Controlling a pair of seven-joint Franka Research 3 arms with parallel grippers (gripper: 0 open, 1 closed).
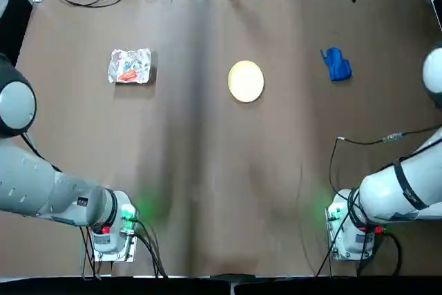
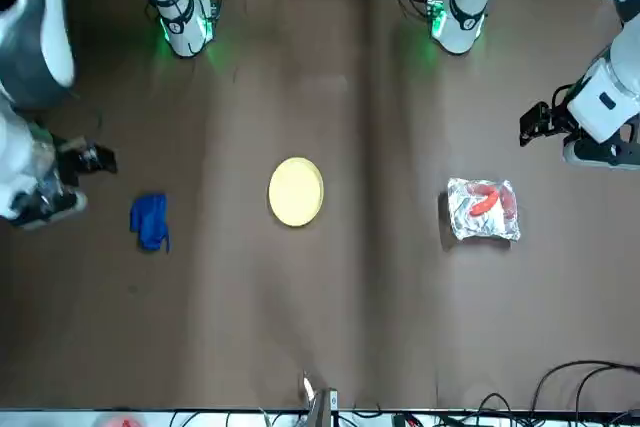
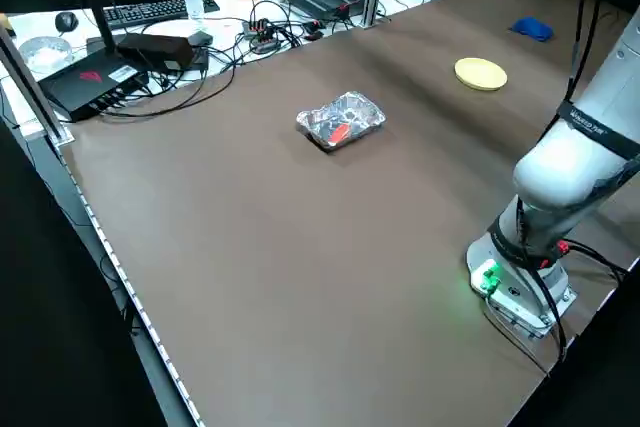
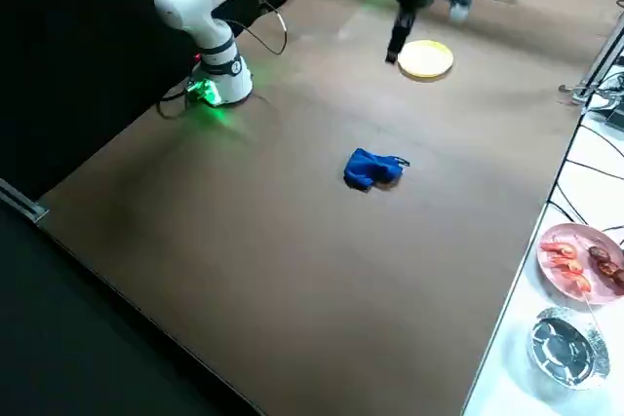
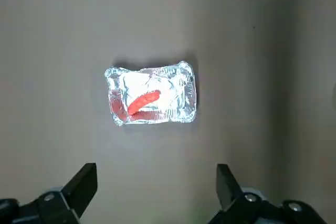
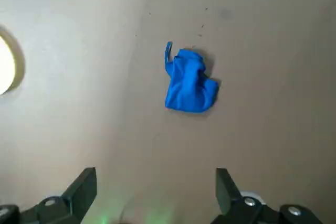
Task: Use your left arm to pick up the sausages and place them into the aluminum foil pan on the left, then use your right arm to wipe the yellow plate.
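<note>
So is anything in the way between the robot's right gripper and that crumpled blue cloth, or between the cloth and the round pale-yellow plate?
Nothing visible: the right gripper hovers open above the table with a clear view of the cloth, and only bare tabletop separates cloth and plate.

Soft shadows beside things — green glow near bases.

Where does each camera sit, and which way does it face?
Top: overhead, robot's way; both arms, yellow plate.
Front: across the table, facing the robot; both arms.
Left side: raised, diagonally down; an arm's base, foil pan.
Right side: likewise; arms, blue cloth.
Left wrist: down at the pan; own open gripper.
Right wrist: down at the cloth; own open gripper.
Top and front share plate, pan, cloth.
</note>
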